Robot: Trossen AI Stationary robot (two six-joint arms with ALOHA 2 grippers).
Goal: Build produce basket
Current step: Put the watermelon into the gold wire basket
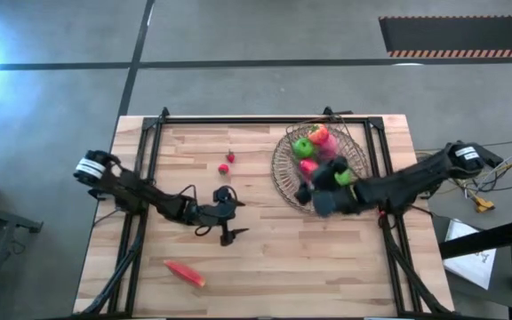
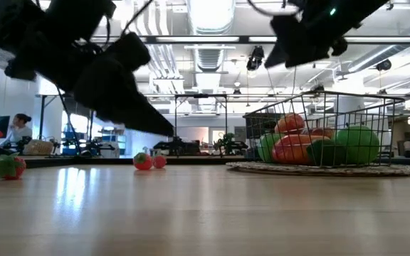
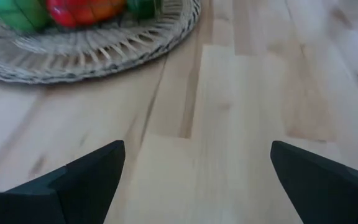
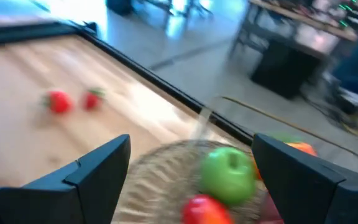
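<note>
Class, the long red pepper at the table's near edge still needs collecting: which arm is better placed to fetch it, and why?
Left. Its open, empty pincer hangs over bare wood close to the long red pepper; the right pincer, also open, is over the round wicker basket, farther away.

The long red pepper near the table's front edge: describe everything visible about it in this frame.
The long red pepper is a slim, tapered red piece with an orange tinge at one end. It lies flat and diagonal on the bare wooden table, near the front left, outside the basket. Nothing touches it: the left claw hangs open further in over the table. Only the high view shows it, so finer surface detail cannot be told.
</note>
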